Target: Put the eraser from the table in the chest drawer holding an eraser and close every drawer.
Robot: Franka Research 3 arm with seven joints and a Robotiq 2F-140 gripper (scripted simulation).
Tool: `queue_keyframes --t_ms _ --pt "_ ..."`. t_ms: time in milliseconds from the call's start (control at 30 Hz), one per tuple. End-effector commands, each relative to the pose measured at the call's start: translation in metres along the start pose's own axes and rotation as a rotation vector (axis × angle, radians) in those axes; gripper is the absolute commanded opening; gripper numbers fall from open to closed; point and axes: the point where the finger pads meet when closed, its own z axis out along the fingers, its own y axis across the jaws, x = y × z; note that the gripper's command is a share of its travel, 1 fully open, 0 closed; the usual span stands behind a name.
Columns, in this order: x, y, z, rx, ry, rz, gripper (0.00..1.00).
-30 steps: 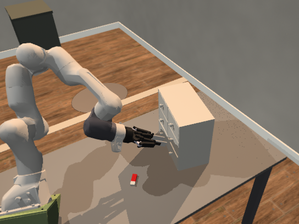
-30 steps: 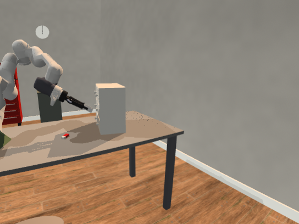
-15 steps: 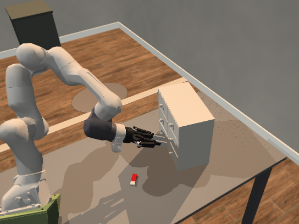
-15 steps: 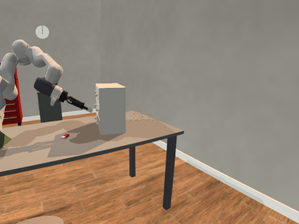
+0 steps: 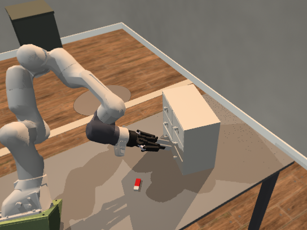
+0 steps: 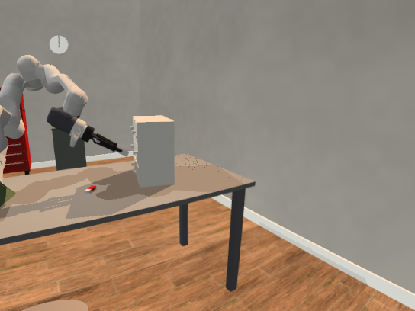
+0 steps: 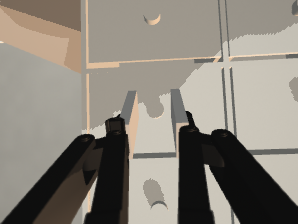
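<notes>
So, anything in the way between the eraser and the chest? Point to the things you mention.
Nothing visible stands between the eraser (image 5: 137, 184) (image 6: 91, 189) and the chest (image 5: 200, 149) (image 6: 156, 152) (image 7: 228, 100). Only the drawer fronts (image 5: 179, 136) (image 6: 135, 146) (image 7: 150, 40), seemingly shut or nearly so, bar the way in.

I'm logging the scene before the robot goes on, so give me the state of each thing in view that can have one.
Gripper: partly open, nothing between the fingers, pointed at the chest's front.
Chest: upright on the table.
Chest's drawers: none visibly pulled out; small gaps can't be ruled out.
Red-and-white eraser: lying flat on the table, outside the chest.
</notes>
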Motion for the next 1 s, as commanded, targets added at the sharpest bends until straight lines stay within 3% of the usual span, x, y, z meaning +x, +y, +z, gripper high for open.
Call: queue_keyframes --t_ms 0,967 --pt "0.001 0.0 0.001 0.001 0.001 -0.003 0.2" --pt "-0.015 0.0 0.028 0.001 0.001 -0.003 0.2"
